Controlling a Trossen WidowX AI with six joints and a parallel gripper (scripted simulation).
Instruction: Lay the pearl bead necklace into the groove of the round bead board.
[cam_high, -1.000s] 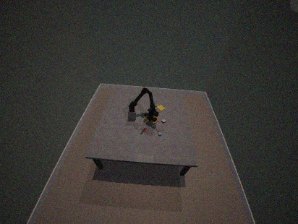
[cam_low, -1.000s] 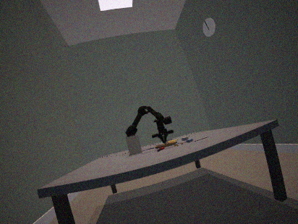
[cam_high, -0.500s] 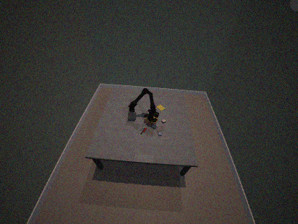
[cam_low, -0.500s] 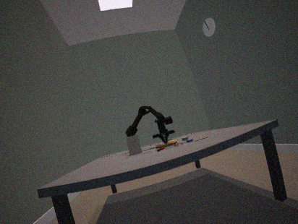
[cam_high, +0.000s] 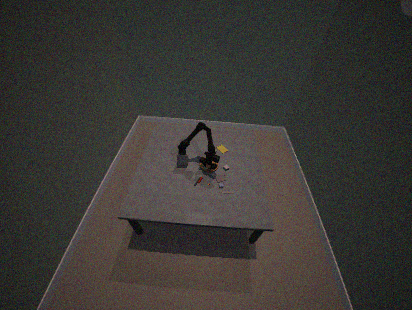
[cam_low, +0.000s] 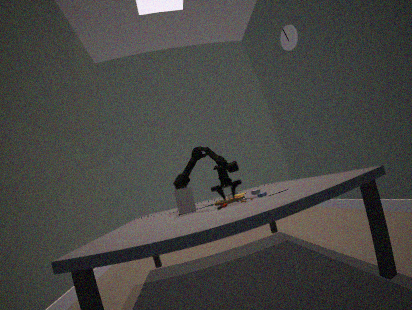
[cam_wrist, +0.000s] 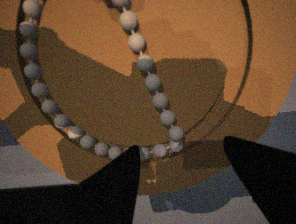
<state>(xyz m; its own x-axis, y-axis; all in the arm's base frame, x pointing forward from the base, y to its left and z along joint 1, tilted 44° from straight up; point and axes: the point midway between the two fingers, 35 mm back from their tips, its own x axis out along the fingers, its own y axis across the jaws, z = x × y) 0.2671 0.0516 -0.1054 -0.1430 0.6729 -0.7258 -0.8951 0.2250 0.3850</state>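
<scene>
The round orange bead board (cam_wrist: 200, 30) fills most of the wrist view, with a thin dark ring groove (cam_wrist: 250, 45). The pearl bead necklace (cam_wrist: 160, 100) lies on it. One run of beads follows the groove along the left side and round the near edge. There it turns sharply, and another run cuts back across the inside of the ring to the top of the view. The groove's right side shows no beads. My gripper (cam_wrist: 181, 147) (cam_low: 229, 199) is open and low over the board's near edge. The sharp turn lies between the fingertips, held by neither; the left fingertip hides part of the near run.
A yellow piece (cam_high: 222, 149) lies behind the board. A small white block (cam_high: 226, 167) and a pale blue item (cam_high: 221, 185) lie to its right. A red-and-dark tool (cam_high: 199, 180) lies in front of it. Arm shadows darken the board.
</scene>
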